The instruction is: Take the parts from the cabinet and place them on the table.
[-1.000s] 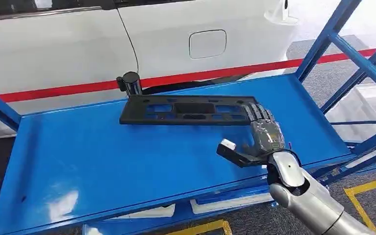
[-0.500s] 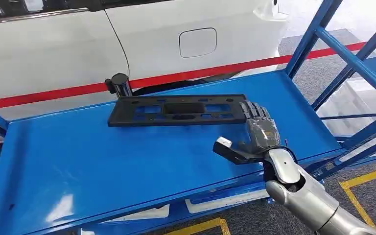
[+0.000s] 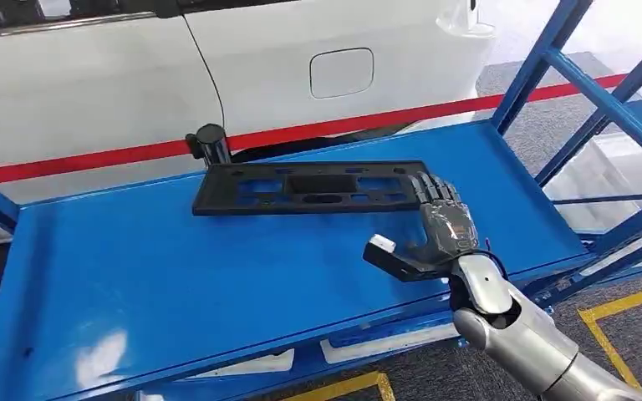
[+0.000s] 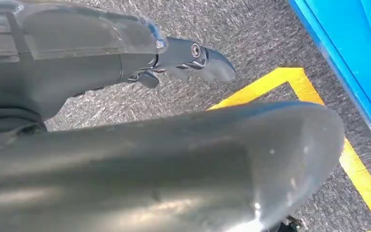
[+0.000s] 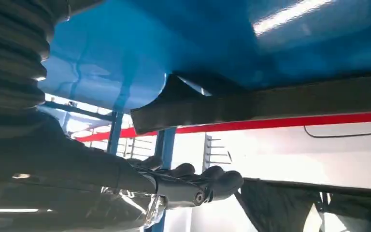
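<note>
Lying flat on the blue shelf (image 3: 134, 276), the black part (image 3: 305, 187) sits toward the back edge, w/ a black cylinder (image 3: 212, 144) just behind its left end. Right hand (image 3: 443, 230) is at the part's right end, fingers over its edge, thumb spread wide, nothing held. Left hand (image 4: 183, 58) hangs over the floor; can't tell its state.

Bright, even overhead light. White glare patches on the blue shelf (image 3: 175, 276), strongest toward its near-left corner. Both wrist views are soft and blurred close-up, with dark foreground.
</note>
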You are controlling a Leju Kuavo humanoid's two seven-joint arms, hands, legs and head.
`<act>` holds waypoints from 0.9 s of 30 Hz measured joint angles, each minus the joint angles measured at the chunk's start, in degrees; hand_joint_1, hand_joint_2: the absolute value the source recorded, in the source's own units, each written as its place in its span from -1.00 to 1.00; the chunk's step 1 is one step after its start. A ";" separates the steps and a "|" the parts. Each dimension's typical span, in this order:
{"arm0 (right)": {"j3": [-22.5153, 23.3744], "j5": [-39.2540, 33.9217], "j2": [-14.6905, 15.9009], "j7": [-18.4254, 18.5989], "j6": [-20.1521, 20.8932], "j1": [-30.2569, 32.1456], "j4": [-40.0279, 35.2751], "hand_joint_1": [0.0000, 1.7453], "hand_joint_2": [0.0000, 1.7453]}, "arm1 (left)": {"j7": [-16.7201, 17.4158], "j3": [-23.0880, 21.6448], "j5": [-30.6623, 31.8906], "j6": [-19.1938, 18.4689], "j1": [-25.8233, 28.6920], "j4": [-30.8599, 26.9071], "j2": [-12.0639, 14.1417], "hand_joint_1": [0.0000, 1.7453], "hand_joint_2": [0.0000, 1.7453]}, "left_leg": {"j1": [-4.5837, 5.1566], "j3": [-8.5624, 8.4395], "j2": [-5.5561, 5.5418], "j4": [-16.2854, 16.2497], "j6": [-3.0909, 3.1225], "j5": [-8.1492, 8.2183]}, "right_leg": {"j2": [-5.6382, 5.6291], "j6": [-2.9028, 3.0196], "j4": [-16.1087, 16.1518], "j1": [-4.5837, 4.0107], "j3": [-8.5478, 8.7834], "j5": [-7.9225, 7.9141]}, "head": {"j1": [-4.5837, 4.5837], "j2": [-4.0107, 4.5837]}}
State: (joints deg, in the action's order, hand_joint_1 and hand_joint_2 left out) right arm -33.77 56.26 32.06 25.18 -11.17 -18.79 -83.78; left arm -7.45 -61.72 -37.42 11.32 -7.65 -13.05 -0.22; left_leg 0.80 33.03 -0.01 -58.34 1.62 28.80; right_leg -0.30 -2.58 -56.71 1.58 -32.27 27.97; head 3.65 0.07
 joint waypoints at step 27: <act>0.13 0.13 0.42 0.20 1.44 0.87 -1.44 -1.00 1.00 | 0.20 0.00 -0.11 -0.35 0.23 0.00 0.11 -1.00 -1.00 | -1.53 5.24 0.13 -4.28 -3.15 -3.40 | 0.27 2.36 0.16 -0.24 3.77 2.60 | -0.55 0.00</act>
State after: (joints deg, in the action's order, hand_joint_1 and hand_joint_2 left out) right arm -33.64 56.39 32.48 25.38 -9.73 -17.93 -85.22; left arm -7.26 -61.72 -37.53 10.97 -7.42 -13.05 -0.11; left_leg -0.72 38.27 0.12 -62.62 -1.53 25.40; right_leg -0.03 -0.22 -56.55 1.34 -28.50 30.57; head 3.10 0.07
